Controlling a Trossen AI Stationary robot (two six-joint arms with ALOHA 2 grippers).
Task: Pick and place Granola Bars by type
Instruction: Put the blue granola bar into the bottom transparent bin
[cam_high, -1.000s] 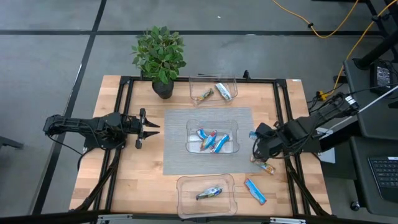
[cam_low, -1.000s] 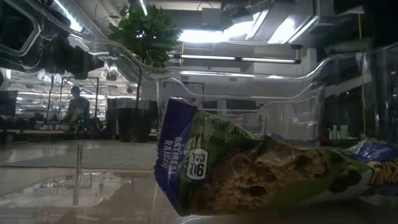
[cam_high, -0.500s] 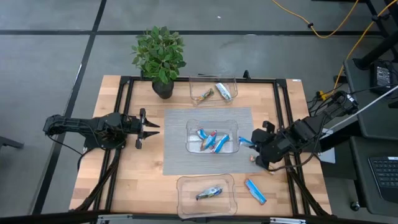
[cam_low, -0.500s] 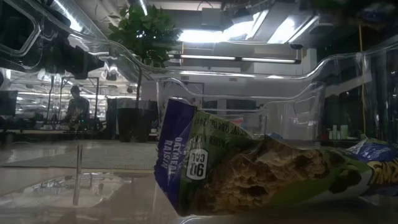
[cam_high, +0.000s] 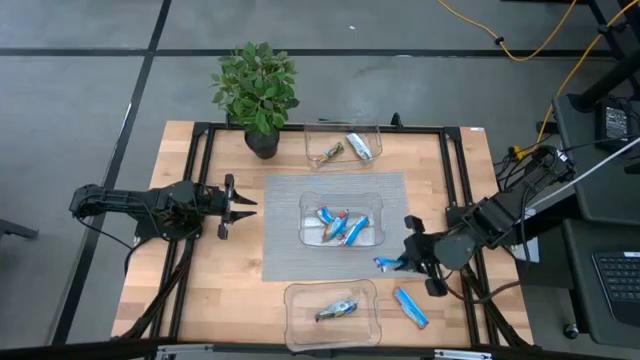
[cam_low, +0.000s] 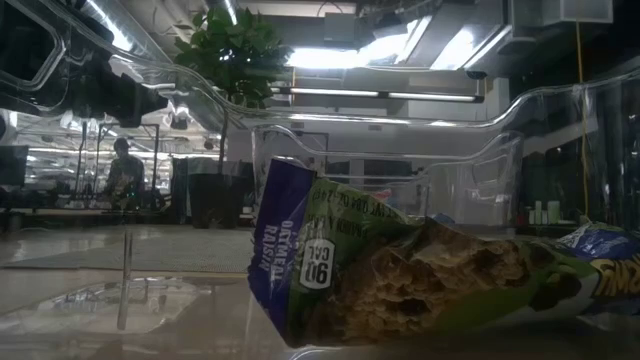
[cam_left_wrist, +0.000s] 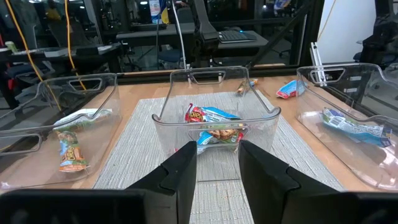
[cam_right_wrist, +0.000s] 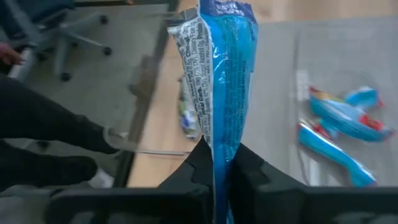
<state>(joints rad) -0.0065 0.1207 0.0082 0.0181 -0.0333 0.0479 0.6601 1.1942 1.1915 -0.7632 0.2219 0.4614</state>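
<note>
My right gripper (cam_high: 399, 263) is shut on a bright blue granola bar (cam_high: 384, 264), over the table between the centre bin (cam_high: 303, 222) and the near bin (cam_high: 290, 312). The centre bin holds several blue bars (cam_high: 340, 226). The far bin (cam_high: 312, 150) holds a brown-orange bar and a silvery bar (cam_high: 360, 146). The near bin holds one bar (cam_high: 336, 310), which lies flat on its floor (cam_low: 400, 280). Another blue bar (cam_high: 410, 307) lies flat on the wood. My left gripper (cam_high: 243, 205) is open and empty, left of the mat, facing the centre bin (cam_left_wrist: 214, 127). My right gripper pinches the blue bar between its two fingers at one end of the wrapper (cam_right_wrist: 221, 148). The fingers come slanting down from the table's right side and lie along the bar. The rest of the bar (cam_right_wrist: 224, 74) sticks out past the fingertips, clear of the table.
A potted plant (cam_high: 258, 92) stands at the far left corner. A grey mat (cam_high: 285, 250) lies under the centre bin. Black frame rails (cam_high: 455, 170) run along the table's sides. Bare wood lies left of the near bin.
My right gripper has carried the blue bar from beside the centre bin's right wall toward the table's near edge and a little left, turning as it went. It has shut tighter on the bar. The arm now covers the brown-orange bar that lay on the wood.
</note>
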